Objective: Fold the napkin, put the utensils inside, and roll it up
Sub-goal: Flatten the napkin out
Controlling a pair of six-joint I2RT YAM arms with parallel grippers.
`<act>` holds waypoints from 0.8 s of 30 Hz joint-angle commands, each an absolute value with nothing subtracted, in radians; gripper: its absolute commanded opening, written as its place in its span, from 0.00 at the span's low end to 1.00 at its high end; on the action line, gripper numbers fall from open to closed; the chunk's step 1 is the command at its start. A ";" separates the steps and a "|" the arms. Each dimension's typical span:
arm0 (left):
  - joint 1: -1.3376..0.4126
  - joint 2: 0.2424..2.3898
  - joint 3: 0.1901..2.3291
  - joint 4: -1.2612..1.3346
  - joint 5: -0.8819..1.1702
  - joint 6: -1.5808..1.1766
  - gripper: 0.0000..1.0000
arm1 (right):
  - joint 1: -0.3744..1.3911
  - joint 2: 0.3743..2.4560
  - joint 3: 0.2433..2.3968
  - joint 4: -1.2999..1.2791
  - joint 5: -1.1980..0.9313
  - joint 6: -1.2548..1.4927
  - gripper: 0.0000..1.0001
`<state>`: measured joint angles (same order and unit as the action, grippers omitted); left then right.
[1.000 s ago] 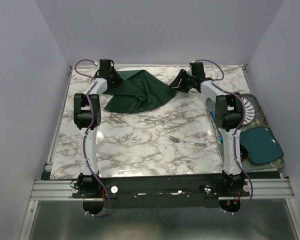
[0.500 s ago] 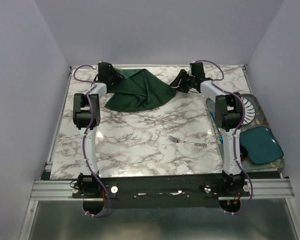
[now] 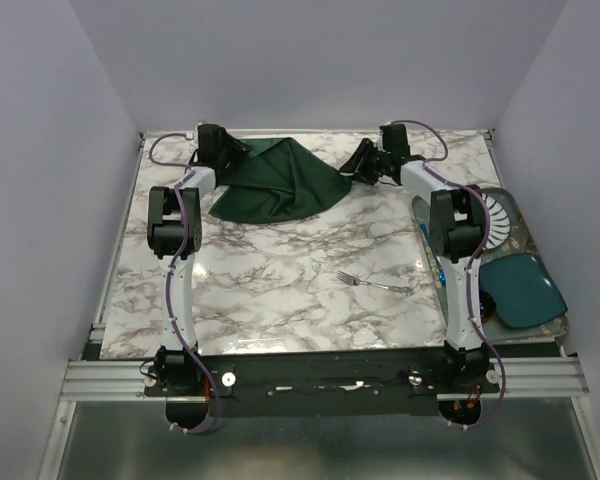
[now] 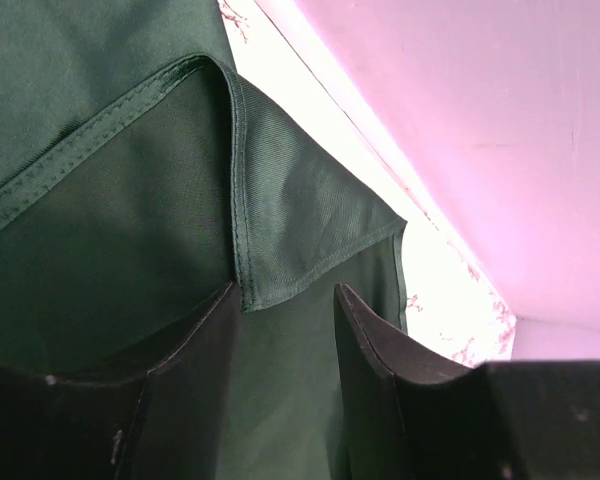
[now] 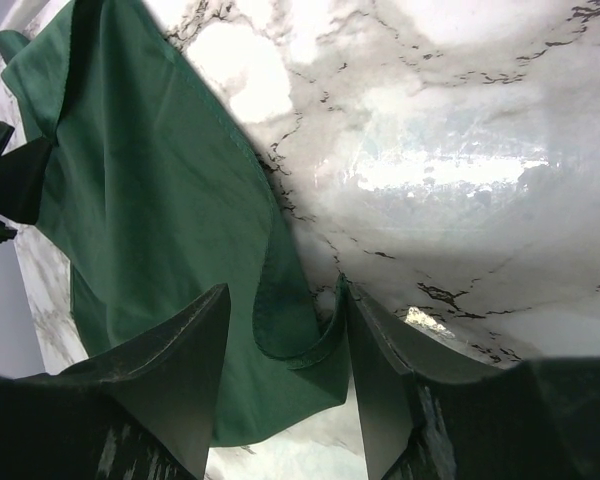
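Fork near, napkin far, both pairs of fingers at the cloth's two ends

Near: fork (image 3: pixel 375 285) lies on the table (image 3: pixel 270 290) right of centre, well apart from the cloth, long axis roughly left-right, tines leftward; right arm (image 3: pixel 458 240) is the closer one to it. Far: napkin (image 3: pixel 278 183) sits rumpled by the back edge, part-doubled, stretched left-right between the arms. At its left end the left fingers (image 3: pixel 230 152) stand apart, a hemmed corner hanging in the gap; at its right tip the right fingers (image 3: pixel 359 163) are also apart, a curl of edge between them, not visibly pinched. Fold looks unfinished
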<state>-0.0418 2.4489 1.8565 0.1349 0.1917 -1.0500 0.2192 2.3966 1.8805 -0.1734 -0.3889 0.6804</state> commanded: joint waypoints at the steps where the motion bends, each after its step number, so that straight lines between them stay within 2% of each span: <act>1: -0.051 2.461 1.852 0.172 0.175 -1.115 0.53 | 0.219 2.431 1.913 -0.183 -0.376 0.686 0.59; 11: -0.058 2.457 1.848 0.126 0.094 -1.098 0.53 | 0.219 2.422 1.898 -0.183 -0.371 0.692 0.59; 14: -0.063 2.460 1.830 0.138 0.081 -1.121 0.59 | 0.219 2.419 1.894 -0.183 -0.364 0.692 0.59; 17: -0.063 2.496 1.873 0.143 0.092 -1.137 0.56 | 0.219 2.431 1.905 -0.183 -0.371 0.696 0.59; 20: -0.061 2.522 1.910 0.144 0.101 -1.141 0.41 | 0.219 2.436 1.916 -0.183 -0.376 0.703 0.54; 21: -0.063 2.522 1.911 0.159 0.100 -1.141 0.32 | 0.219 2.444 1.930 -0.183 -0.377 0.701 0.50; 23: -0.058 2.520 1.920 0.169 0.094 -1.129 0.15 | 0.219 2.454 1.948 -0.184 -0.387 0.701 0.35; 24: -0.057 2.519 1.931 0.161 0.094 -1.114 0.00 | 0.219 2.460 1.960 -0.184 -0.402 0.701 0.29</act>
<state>-0.0605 2.4958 1.8854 0.1417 0.1234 -1.1320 0.2192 2.4058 1.8942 -0.1753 -0.3878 0.6930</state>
